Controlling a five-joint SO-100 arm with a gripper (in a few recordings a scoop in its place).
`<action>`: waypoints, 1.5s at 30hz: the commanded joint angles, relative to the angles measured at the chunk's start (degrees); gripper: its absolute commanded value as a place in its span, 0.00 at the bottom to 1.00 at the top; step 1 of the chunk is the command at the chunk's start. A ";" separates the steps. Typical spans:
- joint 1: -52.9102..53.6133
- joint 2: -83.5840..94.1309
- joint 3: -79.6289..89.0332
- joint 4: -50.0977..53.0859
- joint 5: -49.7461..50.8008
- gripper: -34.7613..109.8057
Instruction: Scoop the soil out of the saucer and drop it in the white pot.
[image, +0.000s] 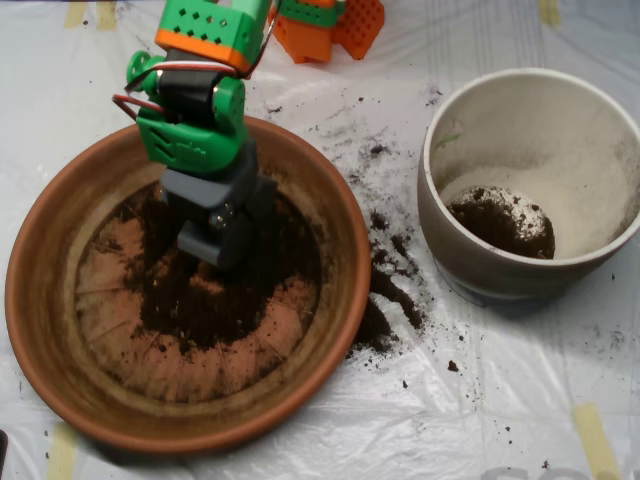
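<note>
Saucer (60, 330): fills the left half of the overhead view, its thick terracotta rim running close to the lower edge of the picture and to the left edge.
Saucer floor: ridged base bare along the left and lower parts, giving open room there; soil (225, 290) lies across the middle and upper right of the dish.
White pot (470, 260): stands to the right of the saucer, apart from it, its right wall reaching the picture's right edge.
Pot contents: a small dark heap of soil on its pale floor, low and left of centre.
Gap between dish and pot: a strip of clear plastic sheet (500, 400) strewn with spilled soil, thickest just off the saucer's right rim.
Arm (195, 110): green and orange, comes down from the top edge over the saucer's upper rim.
Scoop (215, 240): grey, tip down in the soil near the dish's centre, touching the pile.
Scoop state: shells look drawn together, though the closure and any load inside cannot be told.
</note>
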 joint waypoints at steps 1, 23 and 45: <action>0.70 4.92 -2.81 0.97 0.09 0.24; -12.66 31.82 -10.37 13.27 -7.91 0.24; -46.23 29.88 -32.87 28.12 -18.28 0.24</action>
